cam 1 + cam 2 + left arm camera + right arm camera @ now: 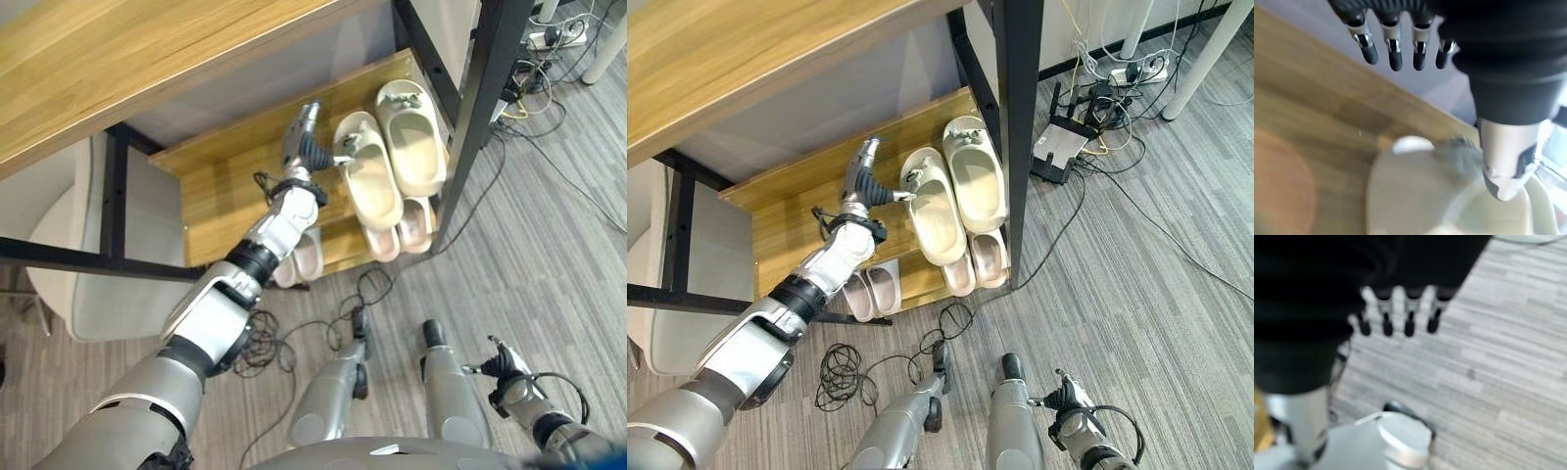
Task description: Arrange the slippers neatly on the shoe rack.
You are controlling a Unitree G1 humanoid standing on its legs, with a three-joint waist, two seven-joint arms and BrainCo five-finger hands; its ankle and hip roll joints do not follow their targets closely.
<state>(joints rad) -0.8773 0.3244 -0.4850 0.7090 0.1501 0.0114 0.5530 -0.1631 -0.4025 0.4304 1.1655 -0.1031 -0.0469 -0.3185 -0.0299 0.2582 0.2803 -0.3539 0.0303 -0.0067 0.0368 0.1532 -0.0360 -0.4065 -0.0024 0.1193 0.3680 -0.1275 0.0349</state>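
I have the left hand (306, 137) up at the shoe rack (220, 186), fingers straight and relaxed, thumb touching the left edge of the nearer cream slipper (369, 168). That slipper lies on the upper shelf just beside its mate (411, 132), the two side by side at the right end, long axes running near to far and slightly angled, toes toward the back. Two pinkish slippers (407, 230) sit on the lower shelf beneath them, another pair (871, 291) further left. I judge the cream ones light, soft, moulded foam, a bit slick; the strap or side wall looks the best hold. My right hand (505, 370) hangs low over the floor, fingers relaxed, holding nothing.
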